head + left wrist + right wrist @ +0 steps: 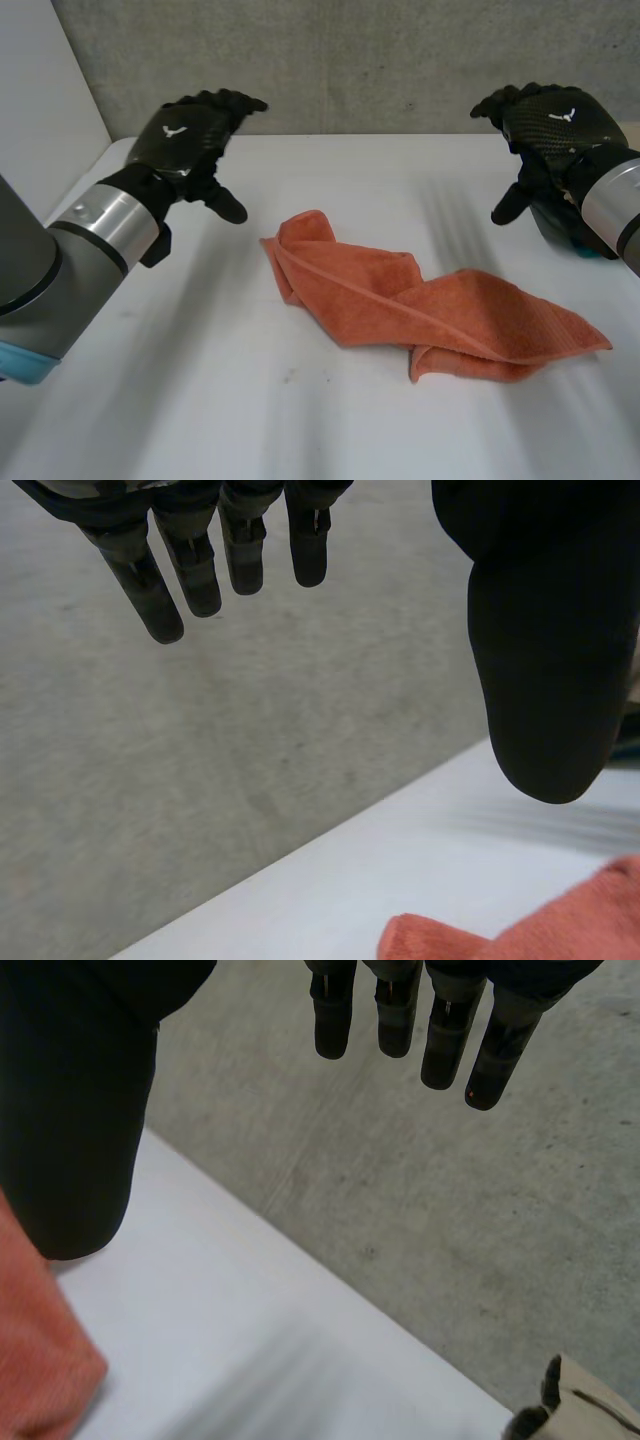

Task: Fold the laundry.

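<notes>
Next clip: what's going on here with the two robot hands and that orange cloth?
Nothing is being held right now. An orange towel lies loosely bunched and twisted, not neatly folded, in the middle of the white table. The left hand hovers above the table on one side of it and the right hand on the other, both with fingers open and thumbs spread. Neither touches the towel. Folding looks not yet under way.
</notes>
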You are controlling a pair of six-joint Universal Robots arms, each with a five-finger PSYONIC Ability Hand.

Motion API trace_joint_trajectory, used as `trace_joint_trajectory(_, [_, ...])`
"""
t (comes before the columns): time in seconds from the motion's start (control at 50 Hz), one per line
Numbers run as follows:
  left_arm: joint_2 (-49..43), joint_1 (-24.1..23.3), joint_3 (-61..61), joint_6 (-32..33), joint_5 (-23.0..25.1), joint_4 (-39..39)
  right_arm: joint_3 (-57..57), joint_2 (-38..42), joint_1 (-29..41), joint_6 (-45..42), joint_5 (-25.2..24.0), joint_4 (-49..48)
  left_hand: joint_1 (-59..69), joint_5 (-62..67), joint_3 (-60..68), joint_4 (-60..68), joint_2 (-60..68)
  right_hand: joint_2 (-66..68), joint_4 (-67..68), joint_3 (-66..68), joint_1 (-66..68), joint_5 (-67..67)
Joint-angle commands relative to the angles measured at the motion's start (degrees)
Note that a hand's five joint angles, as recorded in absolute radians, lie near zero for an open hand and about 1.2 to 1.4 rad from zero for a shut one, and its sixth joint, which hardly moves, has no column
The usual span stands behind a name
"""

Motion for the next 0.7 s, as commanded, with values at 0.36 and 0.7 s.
trace_joint_trajectory(0.36, [-38.88,1.0,25.52,38.69,11.85,-7.26,15.46,-0.26,-7.98,-14.02,-2.68,7.54,21.59,20.73,21.37,21.91,21.68,-2.59,-3.19,-2.09,-1.28,-3.86])
trace_joint_trajectory(0.7, [-44.35,-1.01,32.57,38.95,9.83,-7.0,20.75,0.45,-11.33,-13.23,-3.74,2.96,67.99,67.13,67.78,68.32,68.08,1.95,1.36,2.45,3.27,0.69])
